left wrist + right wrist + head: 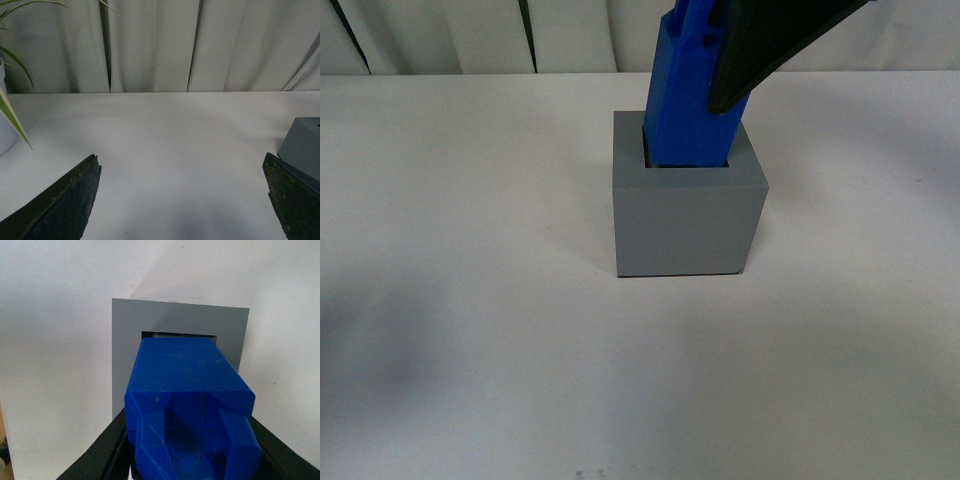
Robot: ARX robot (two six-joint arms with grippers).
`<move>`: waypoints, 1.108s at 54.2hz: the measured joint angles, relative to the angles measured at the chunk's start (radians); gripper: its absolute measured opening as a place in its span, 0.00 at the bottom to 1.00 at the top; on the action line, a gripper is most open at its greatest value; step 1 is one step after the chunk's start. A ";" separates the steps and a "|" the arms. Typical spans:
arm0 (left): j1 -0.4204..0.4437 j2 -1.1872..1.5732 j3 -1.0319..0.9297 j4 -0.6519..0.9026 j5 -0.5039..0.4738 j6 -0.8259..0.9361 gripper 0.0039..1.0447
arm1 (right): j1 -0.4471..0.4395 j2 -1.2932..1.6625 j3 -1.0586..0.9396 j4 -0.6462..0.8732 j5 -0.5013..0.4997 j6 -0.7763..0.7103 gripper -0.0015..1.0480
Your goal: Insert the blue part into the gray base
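Observation:
The gray base (688,220) stands on the white table at the middle of the front view. The blue part (688,100) stands with its lower end inside the base's square recess, leaning slightly. My right gripper (760,50) is shut on the blue part's upper end; a black finger crosses it from the upper right. In the right wrist view the blue part (187,385) fills the middle, held between black fingers (105,455), with the gray base (130,335) around its far end. My left gripper (182,200) is open and empty over bare table; the gray base (305,147) shows at that view's edge.
White curtains (150,45) hang behind the table's far edge. A green plant's leaves (12,115) and a white pot show at the side of the left wrist view. The white tabletop (470,300) stretches around the base.

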 joint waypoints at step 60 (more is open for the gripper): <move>0.000 0.000 0.000 0.000 0.000 0.000 0.94 | -0.059 -0.037 -0.012 -0.002 -0.135 0.028 0.93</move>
